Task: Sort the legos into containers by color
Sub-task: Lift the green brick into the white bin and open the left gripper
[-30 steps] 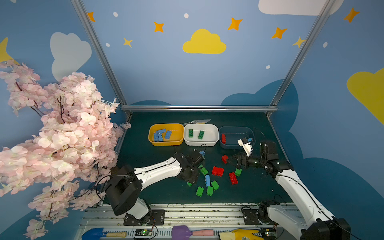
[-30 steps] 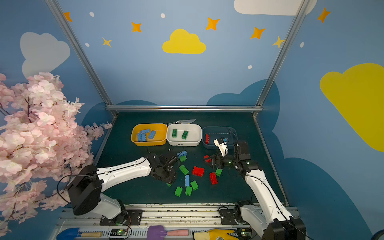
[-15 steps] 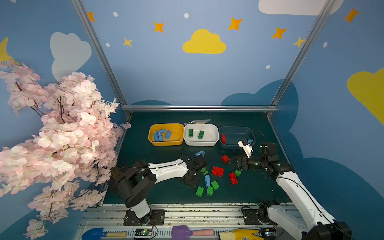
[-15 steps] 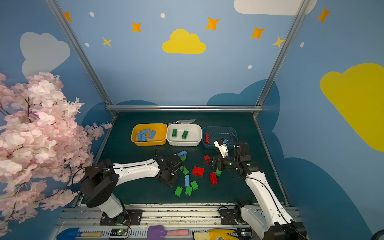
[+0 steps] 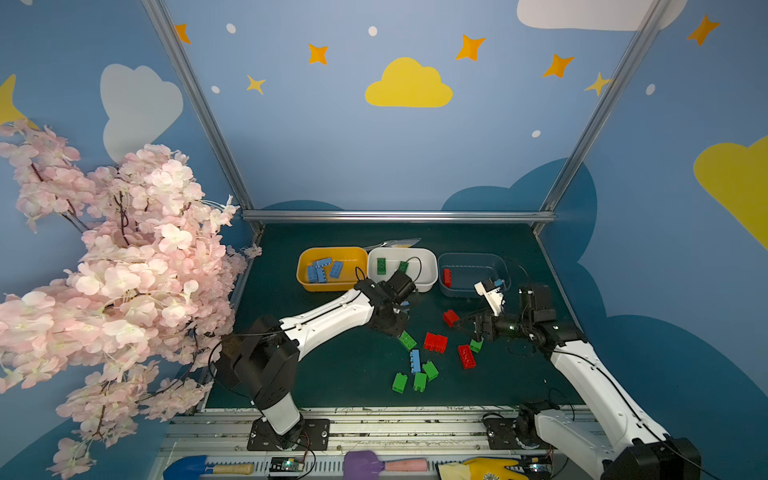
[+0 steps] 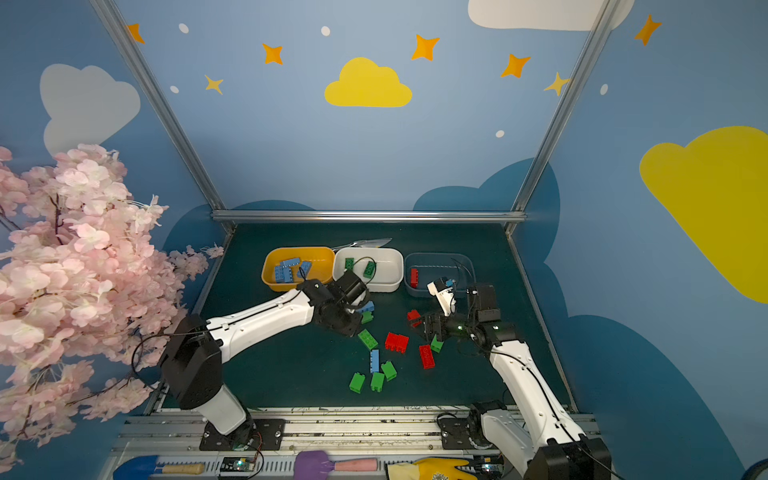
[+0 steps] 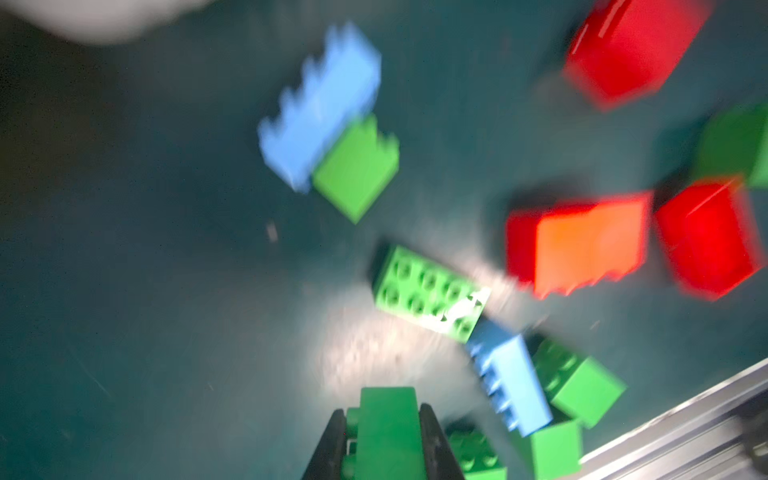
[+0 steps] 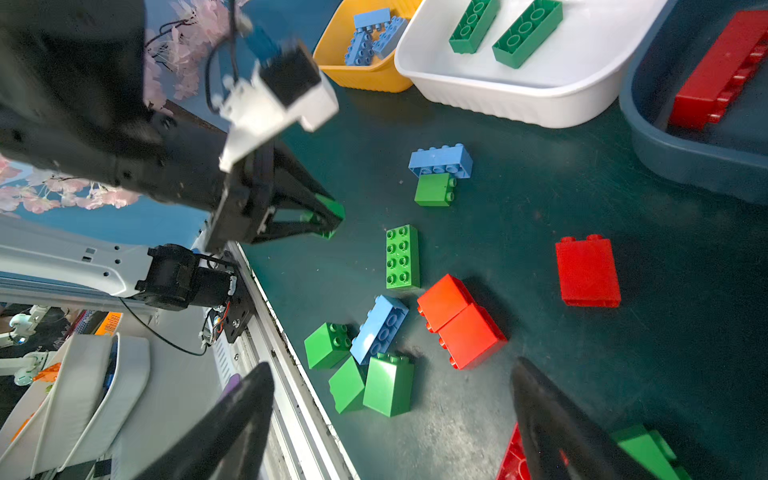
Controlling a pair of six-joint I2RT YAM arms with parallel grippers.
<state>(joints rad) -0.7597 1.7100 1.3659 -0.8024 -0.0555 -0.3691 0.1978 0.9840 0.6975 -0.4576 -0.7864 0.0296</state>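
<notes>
dark green tabletop [image 5: 332, 365] carries three tubs in a row toward its far edge: yellow tub [image 5: 304, 272], white tub [image 5: 430, 274], blue-grey tub [image 5: 473, 270]. loose legos [image 5: 435, 343] scatter mid-tabletop. left gripper [image 8: 328, 220] fingers clamp a green brick [image 7: 388, 432]; right gripper [image 8: 392, 368] fingers spread wide.

2 high top views look down; wrist views near legos [image 8: 402, 257].
</notes>
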